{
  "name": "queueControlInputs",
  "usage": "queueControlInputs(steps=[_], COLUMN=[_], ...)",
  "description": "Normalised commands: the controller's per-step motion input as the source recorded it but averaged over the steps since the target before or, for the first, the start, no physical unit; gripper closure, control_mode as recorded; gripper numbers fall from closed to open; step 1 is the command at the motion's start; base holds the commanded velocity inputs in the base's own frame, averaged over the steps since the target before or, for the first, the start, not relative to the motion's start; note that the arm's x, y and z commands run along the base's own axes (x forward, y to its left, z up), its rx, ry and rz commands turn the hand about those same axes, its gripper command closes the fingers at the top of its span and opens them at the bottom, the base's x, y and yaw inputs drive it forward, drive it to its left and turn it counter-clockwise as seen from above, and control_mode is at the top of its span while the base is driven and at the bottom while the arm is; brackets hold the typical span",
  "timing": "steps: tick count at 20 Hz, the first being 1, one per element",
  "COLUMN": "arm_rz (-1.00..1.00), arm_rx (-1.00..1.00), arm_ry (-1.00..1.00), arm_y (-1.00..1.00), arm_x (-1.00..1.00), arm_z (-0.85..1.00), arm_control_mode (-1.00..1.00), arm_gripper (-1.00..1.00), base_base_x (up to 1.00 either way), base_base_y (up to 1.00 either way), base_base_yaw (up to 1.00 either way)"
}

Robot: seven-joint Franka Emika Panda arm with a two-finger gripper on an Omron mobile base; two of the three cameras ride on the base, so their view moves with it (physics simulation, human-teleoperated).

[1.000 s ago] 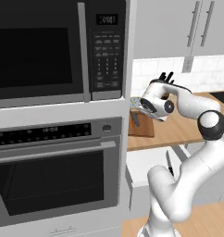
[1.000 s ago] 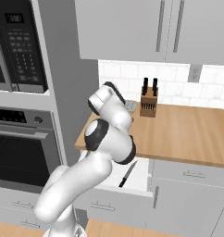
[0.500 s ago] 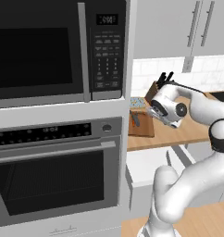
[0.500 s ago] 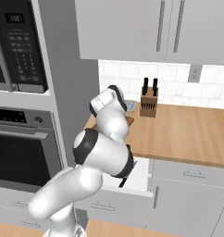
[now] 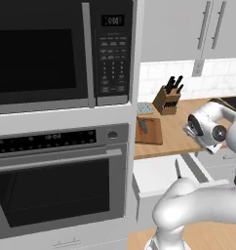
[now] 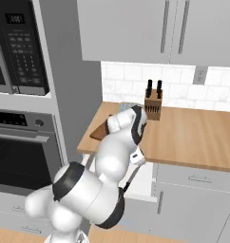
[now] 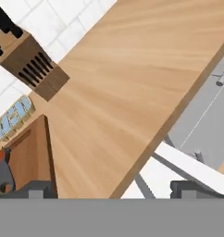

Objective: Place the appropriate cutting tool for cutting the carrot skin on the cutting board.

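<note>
Peeler [image 5: 143,126] sits on the cutting board [image 5: 149,132], well off to the side of the gripper [image 7: 107,189], nothing between the fingers. Jaws stand wide apart: one dark fingertip at each bottom corner of the hand view, bare counter and an open drawer edge between them. Gripper holds nothing.

From the hand camera the board lies at the lower left, beside the left fingertip [image 7: 34,190]; the peeler's grey head [image 7: 2,176] is cut off by the frame edge there, with a sliver of orange carrot [image 7: 0,155] touching or just beside it, can't tell which. In the left base view the carrot [image 5: 140,128] lies alongside the peeler on the board.

Board: flat brown wood, rectangular. Counter [image 7: 132,78]: light wood grain, straight front edge. Knife block [image 7: 33,65]: slanted wood, slotted face, black handles. Small blue patterned item [image 7: 13,118] between block and board, too blurred to identify. In the right base view the arm covers most of the board [image 6: 99,133].
</note>
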Motion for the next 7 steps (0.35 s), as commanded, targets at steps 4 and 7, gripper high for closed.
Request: queueControlInputs(steps=[4, 7], arm_rz=[0.06, 0.35], arm_rx=[0.00, 0.00], arm_ry=[0.09, 0.01], arm_y=[-0.01, 0.06], arm_x=[-0.94, -0.94], arm_z=[0.00, 0.00], arm_control_mode=[-1.00, -1.00], arm_gripper=[-1.00, -1.00], base_base_x=[0.00, 0.00], base_base_y=[0.00, 0.00], base_base_yaw=[0.00, 0.00])
